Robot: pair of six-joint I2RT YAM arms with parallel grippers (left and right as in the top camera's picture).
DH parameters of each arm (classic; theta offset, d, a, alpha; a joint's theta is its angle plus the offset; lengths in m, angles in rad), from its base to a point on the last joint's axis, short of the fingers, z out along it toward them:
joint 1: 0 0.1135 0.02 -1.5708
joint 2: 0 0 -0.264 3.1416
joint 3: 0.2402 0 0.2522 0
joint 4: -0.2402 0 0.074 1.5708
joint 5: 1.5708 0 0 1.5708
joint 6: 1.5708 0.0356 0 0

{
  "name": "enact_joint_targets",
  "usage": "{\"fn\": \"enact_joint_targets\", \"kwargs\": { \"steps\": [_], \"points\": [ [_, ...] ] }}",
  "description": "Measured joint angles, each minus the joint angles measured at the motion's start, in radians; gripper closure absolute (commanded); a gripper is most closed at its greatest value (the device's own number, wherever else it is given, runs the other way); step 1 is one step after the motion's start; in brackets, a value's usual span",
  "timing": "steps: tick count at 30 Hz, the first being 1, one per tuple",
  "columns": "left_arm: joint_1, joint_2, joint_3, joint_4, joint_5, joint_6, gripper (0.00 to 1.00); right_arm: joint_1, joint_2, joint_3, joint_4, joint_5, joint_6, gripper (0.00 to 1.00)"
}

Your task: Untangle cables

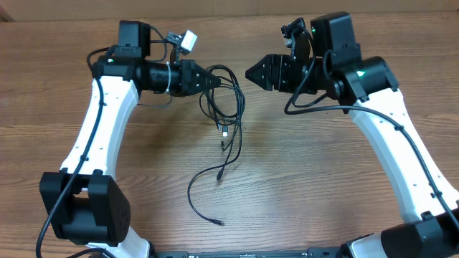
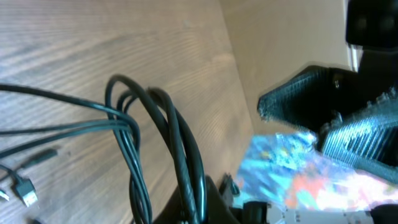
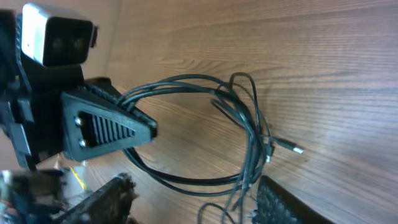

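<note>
The cables (image 1: 228, 97) are thin black cords looped in a tangle, with long strands trailing down over the table to a plug end (image 1: 220, 223). My left gripper (image 1: 210, 80) is shut on the top of the loops and holds them up. In the left wrist view the cords (image 2: 180, 143) run into its jaws (image 2: 202, 208). My right gripper (image 1: 251, 73) is open and empty, just right of the bundle and facing it. In the right wrist view its fingers (image 3: 193, 202) stand wide apart in front of the loops (image 3: 249, 134), which hang from the left gripper (image 3: 109, 124).
Over the wooden table (image 1: 301, 179) hang the loose strands and small metal plug tips (image 1: 224, 134) below the bundle. A plug tip (image 3: 292, 148) hangs above the wood in the right wrist view. The arms' white links (image 1: 93, 122) flank both sides.
</note>
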Motion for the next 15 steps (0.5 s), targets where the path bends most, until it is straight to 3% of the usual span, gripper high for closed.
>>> {"fn": "enact_joint_targets", "kwargs": {
  "steps": [3, 6, 15],
  "points": [
    [-0.026, 0.000, -0.001, 0.141, -0.065, -0.204, 0.96, 0.044, 0.070, 0.000, 0.087, 0.029, 0.262, 0.51],
    [-0.026, 0.000, -0.001, 0.182, -0.083, -0.280, 0.96, 0.098, 0.159, 0.000, 0.161, 0.037, 0.460, 0.50],
    [-0.021, 0.000, -0.001, 0.274, -0.054, -0.362, 0.96, 0.104, 0.264, -0.001, 0.365, 0.078, 0.691, 0.50]
  ]
}}
